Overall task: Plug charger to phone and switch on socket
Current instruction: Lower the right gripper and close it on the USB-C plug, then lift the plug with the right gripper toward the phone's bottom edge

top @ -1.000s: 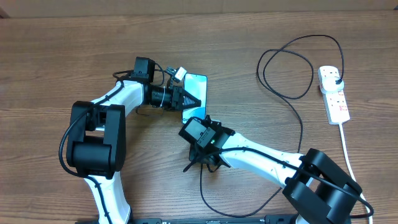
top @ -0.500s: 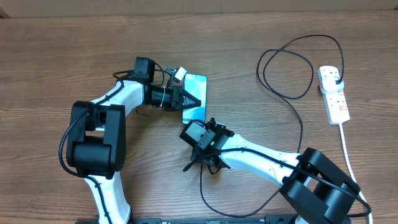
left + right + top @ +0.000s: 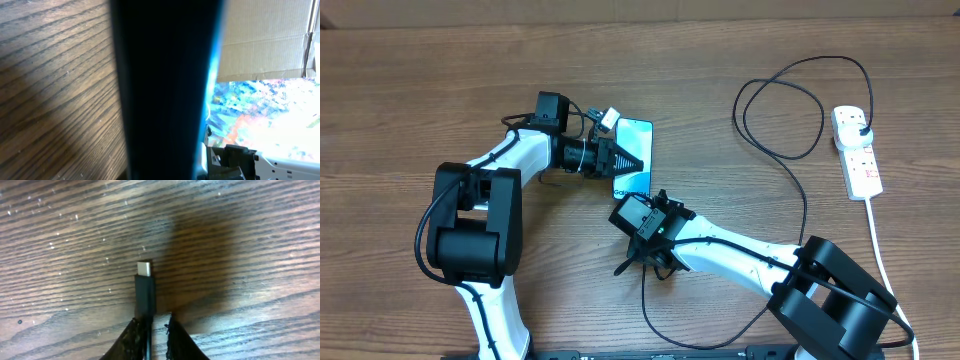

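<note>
Best done slowly: lift with tip level, square it to phone's lower end, push only once lined up. Right claw [image 3: 150, 322] closing around charger [image 3: 145, 297] just behind silver tip [image 3: 144, 269], low centre of wrist frame, over bare table [image 3: 260, 225]. Phone [image 3: 640, 140] at upper middle of overhead frame, just above that claw, not touching. Left claw [image 3: 628, 160] clamped on phone's left edge.

phone [image 3: 633, 158] upper centre of table [image 3: 410, 90] | power strip [image 3: 857, 160] far right | charger cable [image 3: 807, 210] loops between them, its connector [image 3: 145, 269] below phone
</note>
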`<state>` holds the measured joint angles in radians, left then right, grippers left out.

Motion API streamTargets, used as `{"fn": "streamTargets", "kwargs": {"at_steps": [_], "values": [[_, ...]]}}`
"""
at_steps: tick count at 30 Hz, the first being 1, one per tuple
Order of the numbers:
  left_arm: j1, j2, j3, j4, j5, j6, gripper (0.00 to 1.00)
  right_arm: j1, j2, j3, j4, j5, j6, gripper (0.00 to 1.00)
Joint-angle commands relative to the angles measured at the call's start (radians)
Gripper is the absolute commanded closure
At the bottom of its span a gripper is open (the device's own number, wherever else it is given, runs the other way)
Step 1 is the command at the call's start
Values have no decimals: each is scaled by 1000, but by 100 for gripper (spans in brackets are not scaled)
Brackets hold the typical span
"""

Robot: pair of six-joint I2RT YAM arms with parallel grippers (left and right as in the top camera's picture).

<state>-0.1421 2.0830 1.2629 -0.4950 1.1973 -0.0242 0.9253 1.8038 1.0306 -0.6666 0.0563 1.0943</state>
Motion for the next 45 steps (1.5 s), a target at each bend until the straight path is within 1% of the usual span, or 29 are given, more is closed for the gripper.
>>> {"fn": "streamTargets", "kwargs": {"at_steps": [1, 5, 7, 10, 12, 15, 19, 25, 29, 35, 37, 41, 45], "values": [[-2, -39, 0, 11, 50, -6, 96, 2, 8, -8, 8, 9, 5, 85], [-2, -39, 0, 14, 49, -5, 96, 2, 8, -8, 8, 10, 5, 85], [-2, -39, 0, 18, 50, -5, 96, 2, 8, -8, 9, 10, 5, 81], [-2, -39, 0, 19, 50, -5, 96, 2, 8, -8, 16, 10, 5, 73], [-2, -39, 0, 21, 50, -5, 96, 2, 8, -8, 19, 11, 4, 72], [-2, -39, 0, 24, 50, -5, 96, 2, 8, -8, 24, 14, -2, 73], [-2, -39, 0, 29, 50, -5, 96, 2, 8, -8, 25, 13, -3, 80], [-2, -39, 0, 33, 50, 2, 96, 2, 8, -8, 25, 13, -3, 83], [-2, -39, 0, 36, 50, 2, 96, 2, 8, -8, 26, 13, -3, 86], [-2, -39, 0, 36, 50, 3, 96, 2, 8, -8, 27, 13, -3, 96], [-2, -39, 0, 36, 50, 16, 95, 2, 8, -8, 30, 14, -3, 96], [-2, -39, 0, 36, 49, 26, 96, 2, 8, -8, 45, 12, -51, 96], [0, -39, 0, 36, 48, 29, 96, 2, 8, -8, 45, 13, -52, 96]]}}
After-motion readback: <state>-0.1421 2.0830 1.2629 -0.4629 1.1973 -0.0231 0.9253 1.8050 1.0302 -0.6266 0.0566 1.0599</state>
